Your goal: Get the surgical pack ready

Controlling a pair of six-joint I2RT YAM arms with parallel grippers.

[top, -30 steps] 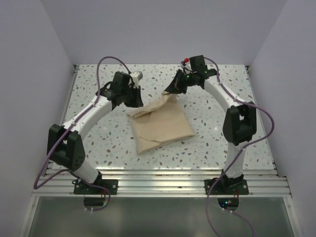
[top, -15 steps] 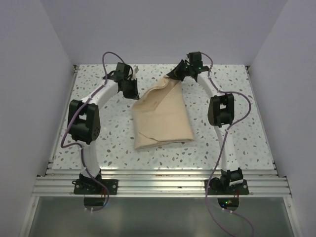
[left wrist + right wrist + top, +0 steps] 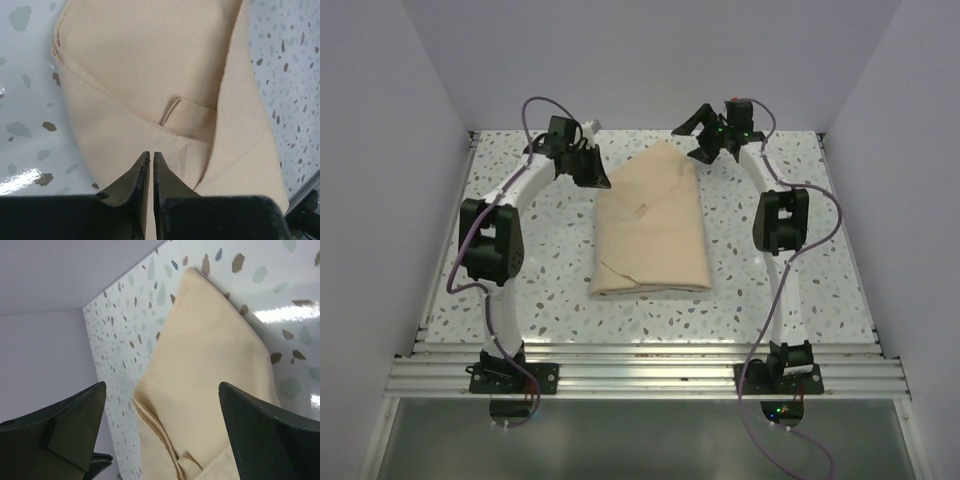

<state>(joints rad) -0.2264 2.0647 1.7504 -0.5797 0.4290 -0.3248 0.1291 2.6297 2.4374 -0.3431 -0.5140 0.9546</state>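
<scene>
Lying folded flat on the speckled table point(image 3: 550, 262), the big beige cloth point(image 3: 650, 230) sits between the two arms. The left gripper point(image 3: 150, 153) hangs over its far left edge, jaws almost touching with nothing seen between them. The right gripper point(image 3: 161, 387), spread wide and empty, is just beside the cloth's far corner.
</scene>
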